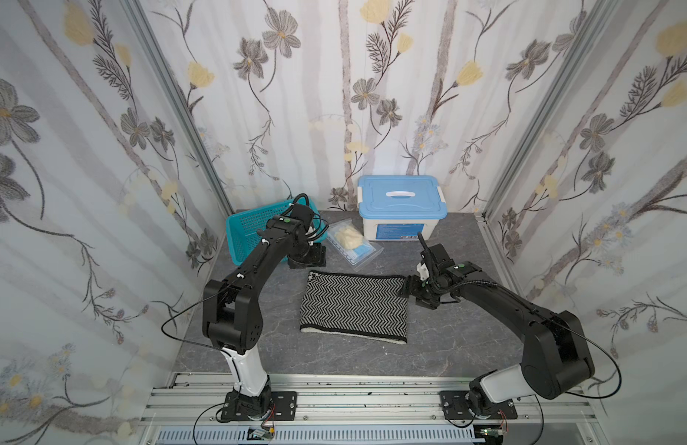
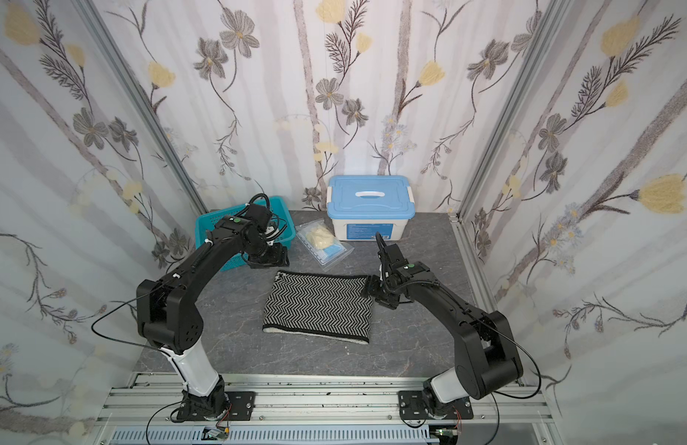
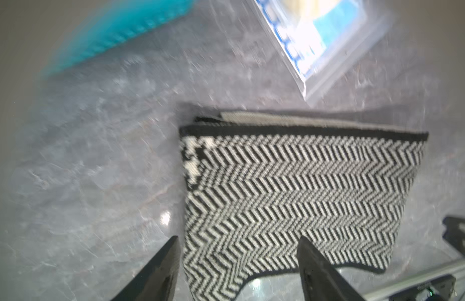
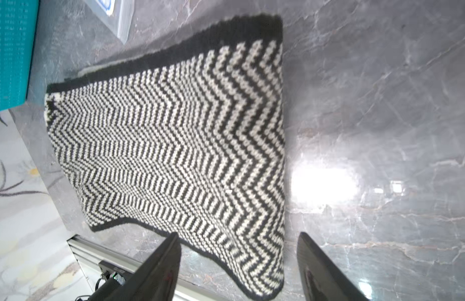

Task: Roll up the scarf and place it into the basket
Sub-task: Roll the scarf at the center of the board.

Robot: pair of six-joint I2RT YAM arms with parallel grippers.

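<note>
The scarf (image 1: 353, 306) (image 2: 318, 306) lies folded flat in the middle of the grey table, herringbone side up, with a black edge at the back and a cream edge at the front. The teal basket (image 1: 243, 227) (image 2: 207, 227) stands at the back left, partly hidden by my left arm. My left gripper (image 1: 310, 264) (image 3: 237, 238) hovers by the scarf's (image 3: 291, 187) far left corner, open, holding nothing. At the scarf's (image 4: 174, 146) far right corner, my right gripper (image 1: 405, 289) (image 4: 238, 234) also stands open and apart from the cloth.
A white box with a light-blue lid (image 1: 402, 208) stands at the back. A clear bag with cream contents (image 1: 353, 242) lies between the box and the basket. An aluminium rail (image 1: 353, 400) runs along the table's front. Floral walls close in three sides.
</note>
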